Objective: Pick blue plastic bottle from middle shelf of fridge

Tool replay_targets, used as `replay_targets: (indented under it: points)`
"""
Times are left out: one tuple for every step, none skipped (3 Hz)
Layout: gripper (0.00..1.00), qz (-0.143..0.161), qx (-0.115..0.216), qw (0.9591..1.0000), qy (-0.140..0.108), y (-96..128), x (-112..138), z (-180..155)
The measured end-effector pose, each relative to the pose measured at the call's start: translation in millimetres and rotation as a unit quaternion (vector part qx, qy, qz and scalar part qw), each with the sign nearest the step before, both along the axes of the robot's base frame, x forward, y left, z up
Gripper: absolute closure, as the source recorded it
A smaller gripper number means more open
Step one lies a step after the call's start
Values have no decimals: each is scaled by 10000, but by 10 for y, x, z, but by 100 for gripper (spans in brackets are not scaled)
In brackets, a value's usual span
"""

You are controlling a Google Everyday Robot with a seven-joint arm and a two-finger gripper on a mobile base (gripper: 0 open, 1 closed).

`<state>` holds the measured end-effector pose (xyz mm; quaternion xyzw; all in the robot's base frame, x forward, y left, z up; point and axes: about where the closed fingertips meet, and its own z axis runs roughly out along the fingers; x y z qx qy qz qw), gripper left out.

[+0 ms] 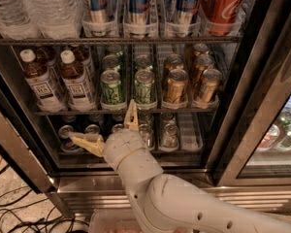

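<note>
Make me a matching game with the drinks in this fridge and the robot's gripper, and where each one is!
Things:
1. blue plastic bottle
2. green cans
3. red can
4. gripper

Places:
A. top shelf, right end
B. open, in front of the bottom shelf
C. middle shelf, left side
D. middle shelf, centre

Pairs: 1-C, 2-D, 3-A, 4-B

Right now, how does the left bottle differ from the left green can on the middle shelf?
The left bottle is taller than the left green can. The bottle has a white cap and label; the can has a flat metal top. Both stand upright. The gripper, jaws open, is mostly below their shelf.
</note>
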<state>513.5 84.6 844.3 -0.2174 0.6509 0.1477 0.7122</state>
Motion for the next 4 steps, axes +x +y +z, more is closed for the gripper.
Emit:
replay_targets:
  points:
    - [0,287,-96,9995,98,179,93,-45]
    - [0,316,-89,9994,108,194,98,-45]
    - [19,316,-89,9994,108,194,98,-45]
    - [42,316,-89,9994,108,194,98,-45]
